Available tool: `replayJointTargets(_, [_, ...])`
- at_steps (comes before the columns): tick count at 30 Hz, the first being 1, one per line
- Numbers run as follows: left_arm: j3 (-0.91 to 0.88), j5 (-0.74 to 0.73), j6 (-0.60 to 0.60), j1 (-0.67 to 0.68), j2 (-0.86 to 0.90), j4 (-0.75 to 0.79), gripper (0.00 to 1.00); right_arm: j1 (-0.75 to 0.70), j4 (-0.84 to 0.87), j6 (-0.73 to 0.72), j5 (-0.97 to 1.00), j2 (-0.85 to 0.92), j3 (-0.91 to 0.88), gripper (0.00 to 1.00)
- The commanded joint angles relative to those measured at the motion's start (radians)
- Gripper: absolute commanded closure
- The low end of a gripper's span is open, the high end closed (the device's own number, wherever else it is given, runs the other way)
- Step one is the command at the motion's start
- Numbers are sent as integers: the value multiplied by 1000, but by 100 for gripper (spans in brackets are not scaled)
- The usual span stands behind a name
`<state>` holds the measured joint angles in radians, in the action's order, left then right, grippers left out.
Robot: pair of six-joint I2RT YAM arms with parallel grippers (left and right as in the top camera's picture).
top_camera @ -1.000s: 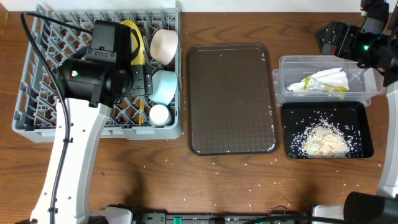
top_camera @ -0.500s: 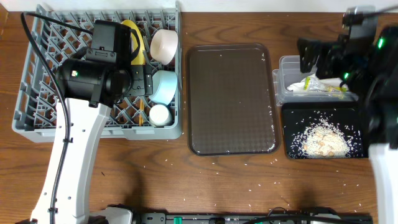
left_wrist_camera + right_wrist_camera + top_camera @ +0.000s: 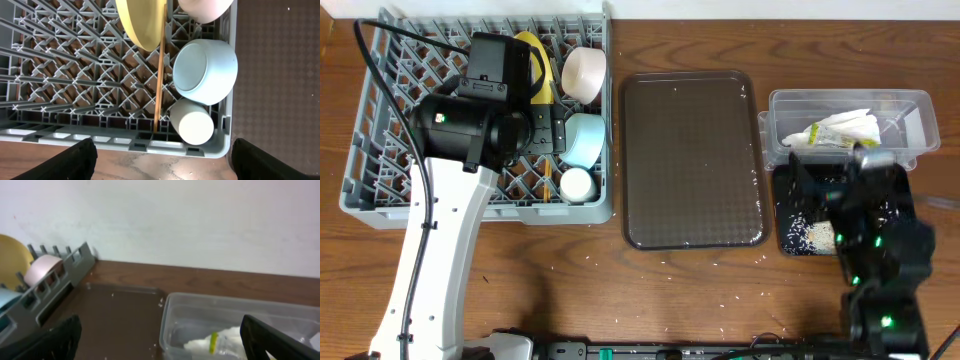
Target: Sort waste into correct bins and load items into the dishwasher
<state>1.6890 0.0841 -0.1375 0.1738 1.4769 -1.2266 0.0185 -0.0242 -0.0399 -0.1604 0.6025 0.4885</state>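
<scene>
Above the right side of the rack (image 3: 380,190), the left gripper (image 3: 164,150) hangs with its jaws spread wide and empty. Directly below it, between the fingers in the wrist view, stand the cup (image 3: 192,122) and the blue bowl (image 3: 205,70). The chopsticks (image 3: 159,85) lie just beside them, and the plate (image 3: 142,20) and white bowl (image 3: 202,7) sit farther in.

These dishes look stiff, smooth and probably breakable. Each is best taken by its rim, and the thin, light chopsticks are best taken at mid-length.

The right gripper (image 3: 160,325), equally wide open and holding nothing, sits over the black tray (image 3: 785,215), which carries the heap of rice (image 3: 810,235). Just ahead of it is the tub (image 3: 172,320), holding the napkin (image 3: 845,125) and wrapper (image 3: 214,341). Both are soft, light and easily pinched anywhere.

Stray grains dot the brown tray (image 3: 690,160) and the counter (image 3: 620,290), well apart from either gripper. They are tiny and likely sticky, so sweeping should suit them better than pinching.
</scene>
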Motion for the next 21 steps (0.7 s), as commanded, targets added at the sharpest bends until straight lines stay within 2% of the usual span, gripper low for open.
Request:
replayJointTargets(1, [2, 2, -6, -4, -7, -3, 14, 16, 58, 12, 25, -106, -130, 1])
replayJointTargets(10, [2, 2, -6, -4, -7, -3, 14, 84, 179, 11, 93, -346, -386, 1])
replayJointTargets(21, [2, 2, -6, -4, -7, -3, 14, 87, 134, 11, 72, -509, -483, 1])
